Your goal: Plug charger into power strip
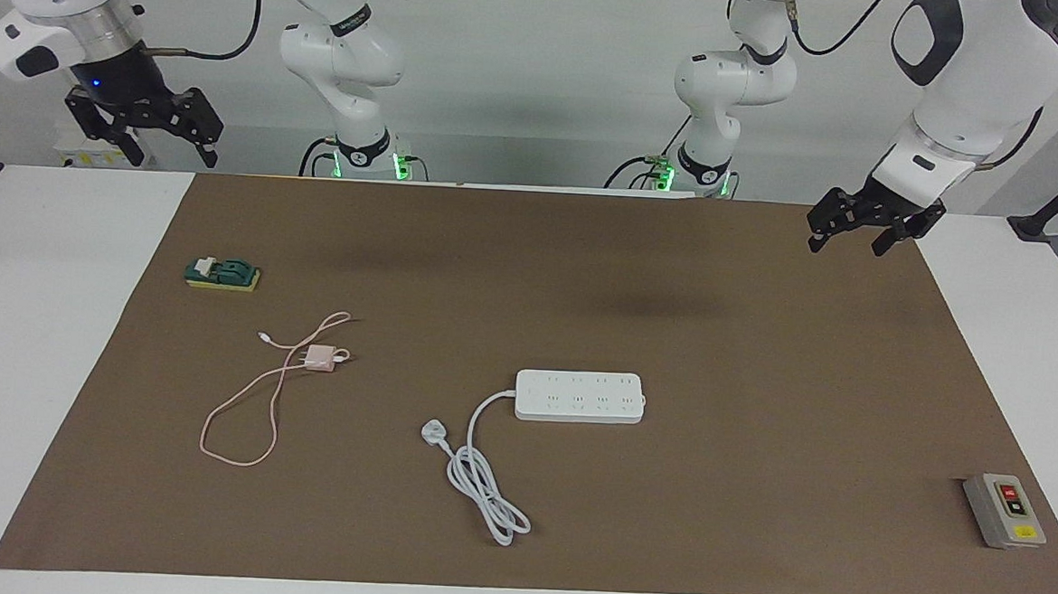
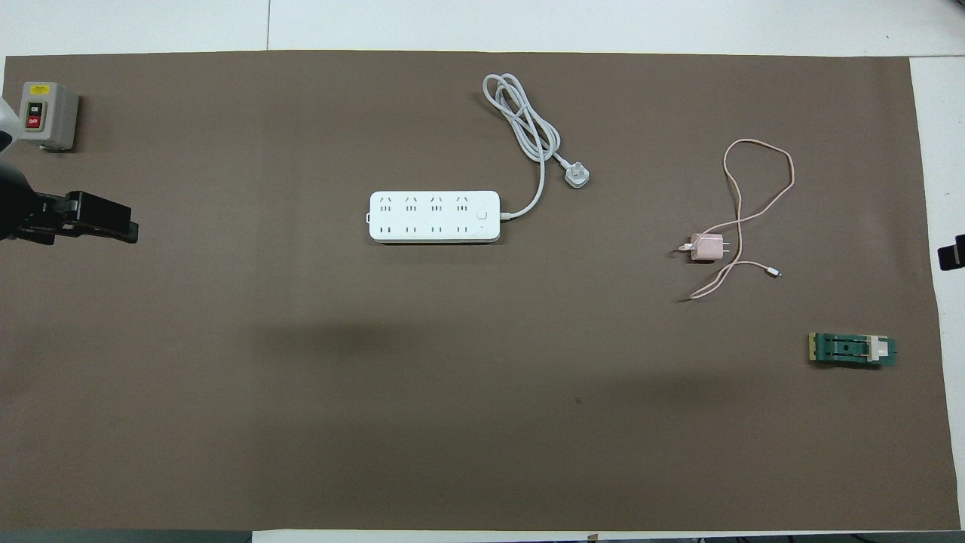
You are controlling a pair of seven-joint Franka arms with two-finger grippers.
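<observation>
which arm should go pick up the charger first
Right, probably. The charger lies toward the right arm's end of the mat, nearer the right tool; the left tool hangs over the mat's other end.

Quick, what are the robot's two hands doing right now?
Left hand: open, holding nothing, over the mat's edge.
Right hand: open, holding nothing, off the mat.
</observation>
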